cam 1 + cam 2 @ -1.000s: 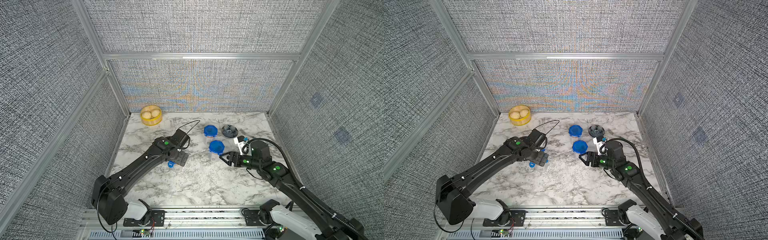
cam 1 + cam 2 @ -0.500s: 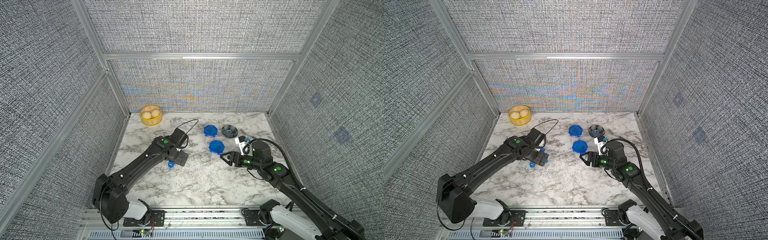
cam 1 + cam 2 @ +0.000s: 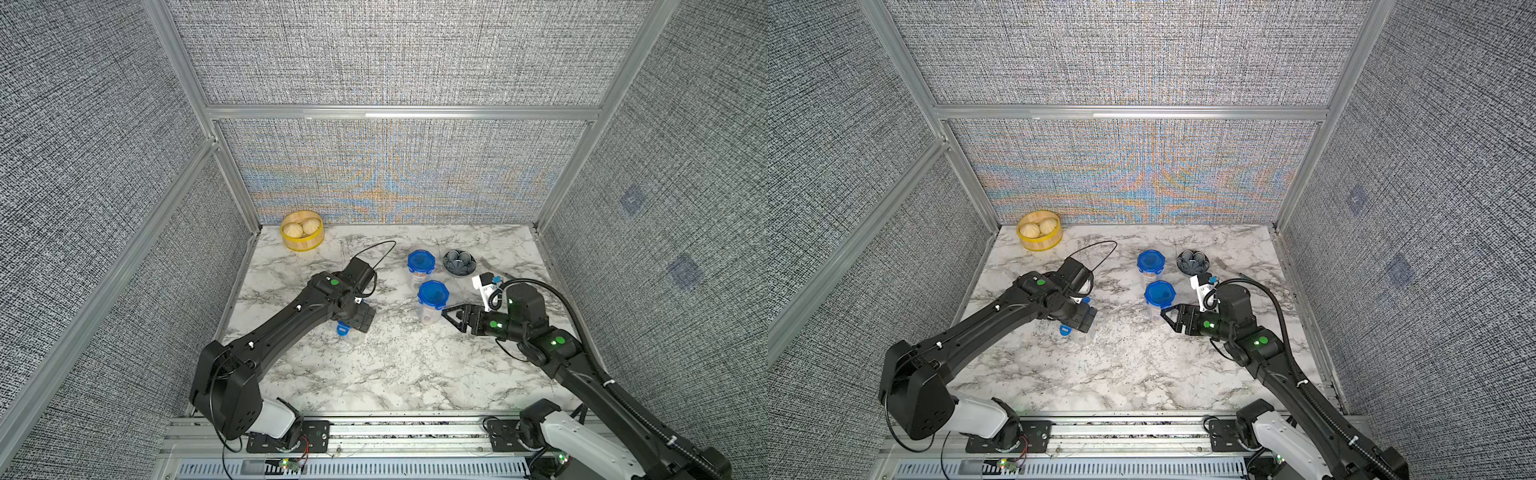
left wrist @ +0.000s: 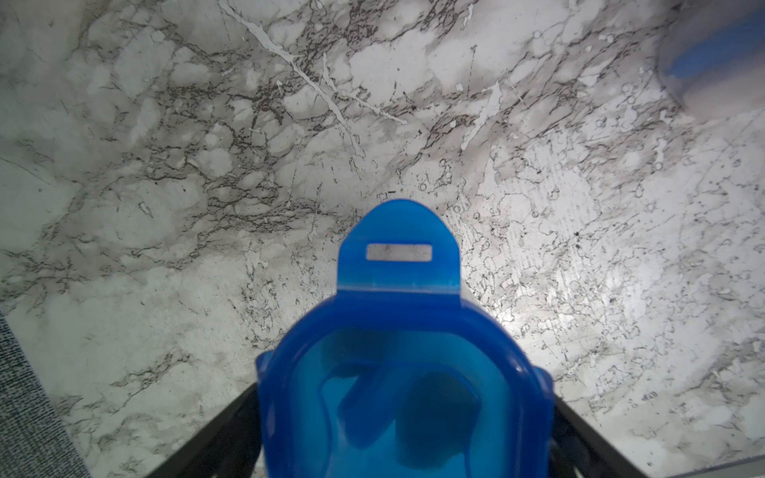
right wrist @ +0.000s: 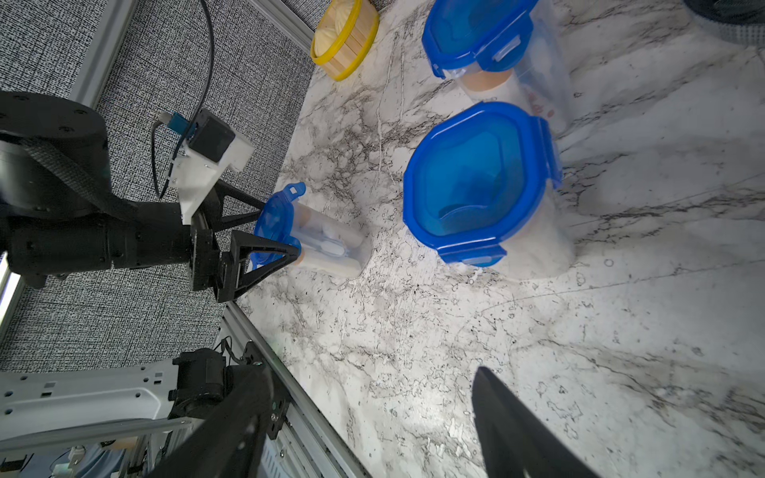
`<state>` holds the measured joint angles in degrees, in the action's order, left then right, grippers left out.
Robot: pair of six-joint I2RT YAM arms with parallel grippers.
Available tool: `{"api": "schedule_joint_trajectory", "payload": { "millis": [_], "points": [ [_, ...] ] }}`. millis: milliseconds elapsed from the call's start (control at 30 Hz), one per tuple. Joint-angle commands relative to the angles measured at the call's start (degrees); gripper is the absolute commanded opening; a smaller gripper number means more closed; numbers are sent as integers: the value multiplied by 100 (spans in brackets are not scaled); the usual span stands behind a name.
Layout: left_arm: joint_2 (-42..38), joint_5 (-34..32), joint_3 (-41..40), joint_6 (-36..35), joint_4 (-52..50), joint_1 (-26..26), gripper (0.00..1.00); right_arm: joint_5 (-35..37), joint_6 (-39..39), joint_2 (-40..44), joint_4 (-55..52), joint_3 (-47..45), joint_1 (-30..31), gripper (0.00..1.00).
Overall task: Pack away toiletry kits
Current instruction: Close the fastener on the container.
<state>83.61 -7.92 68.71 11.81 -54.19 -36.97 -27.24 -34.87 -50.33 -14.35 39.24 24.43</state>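
little has shifted in the last second: the left arm has only settled over its cup, and the right arm has not budged. so the job looks to be down to the last lid.

the basket [image 3: 302,235] of buns sits in the back left corner of the desk [image 3: 395,374], clear of everything. nearer the left edge, about halfway back, the left cup [image 5: 331,248] holds a tube and a brush. its lid [image 4: 397,372] is on, but one tab [image 4: 399,248] sticks out unclipped. the left gripper [image 5: 279,226] straddles that lid, jaws spread wide, fingertips at opposite sides; whether they press it i cannot tell.

mid-desk, the middle cup [image 3: 432,307] and the back cup [image 3: 420,270] behind it look clipped shut. the dish [image 3: 459,262] lies right of the back cup. the right gripper [image 3: 452,320], jaws wide and empty, hovers just beside the middle cup. that cup stands between it and the left cup, so a reach across risks knocking it.
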Motion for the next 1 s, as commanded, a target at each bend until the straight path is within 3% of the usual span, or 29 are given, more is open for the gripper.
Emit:
{"api": "schedule_joint_trajectory", "payload": {
  "millis": [0, 300, 467, 800, 967],
  "points": [
    [11, 79, -33, -19, -83, 23, 90, -53, -24, 24, 77, -20, -16, 78],
    [40, 168, -52, -14, -47, 85, 78, 7, 2, 45, 65, -33, -41, 78],
    [11, 63, 32, -25, -99, 85, 100, 35, 31, 23, 37, -24, -39, 78],
    [-305, 495, 234, -256, -3, 85, 99, 73, 139, -48, 48, -36, -42, 78],
    [-992, 136, 23, 78, 41, 85, 99, 82, 901, -126, 200, 74, 144, 78]
  ]
}}
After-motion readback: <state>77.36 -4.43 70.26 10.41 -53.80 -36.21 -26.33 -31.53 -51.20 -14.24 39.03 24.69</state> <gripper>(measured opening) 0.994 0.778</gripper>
